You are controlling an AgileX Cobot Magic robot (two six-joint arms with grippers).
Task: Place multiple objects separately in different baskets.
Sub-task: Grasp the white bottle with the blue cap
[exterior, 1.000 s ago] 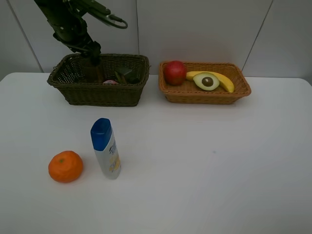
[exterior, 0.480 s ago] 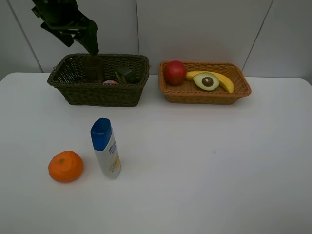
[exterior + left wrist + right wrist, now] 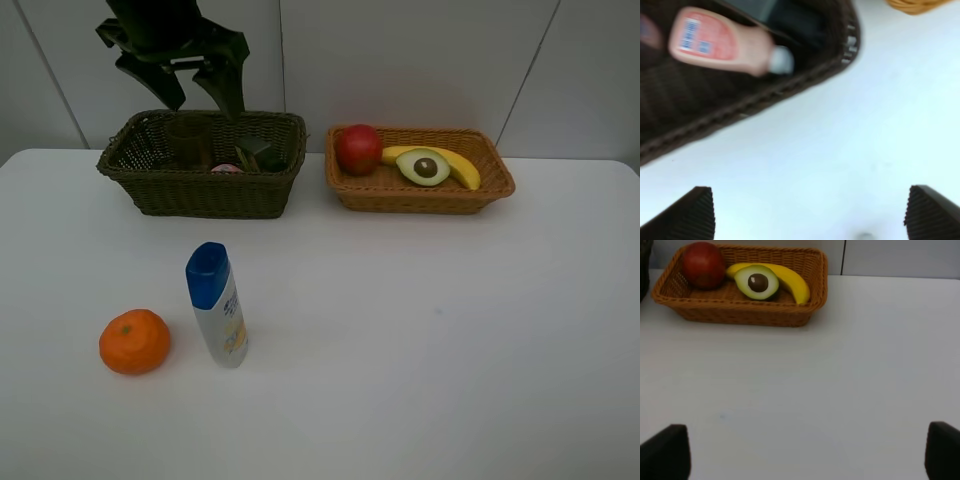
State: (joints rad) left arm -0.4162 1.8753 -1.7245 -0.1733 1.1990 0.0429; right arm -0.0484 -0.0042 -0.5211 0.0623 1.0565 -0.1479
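Observation:
My left gripper is open and empty, hanging above the back of the dark olive basket. In that basket are the translucent cup, the dark green bottle and the pink bottle. The left wrist view shows the open gripper, the pink bottle lying down and the basket wall. The orange-tan basket holds the red apple, avocado half and banana. The orange and white blue-capped bottle stand on the table's front left. My right gripper is open, well before the orange-tan basket.
The white table meets a pale panelled wall just behind the baskets. The two baskets stand side by side with a narrow gap between them.
My left gripper has risen out of the dark basket, shifted right and spread open. The cup stays standing in the basket. Nothing else has moved.

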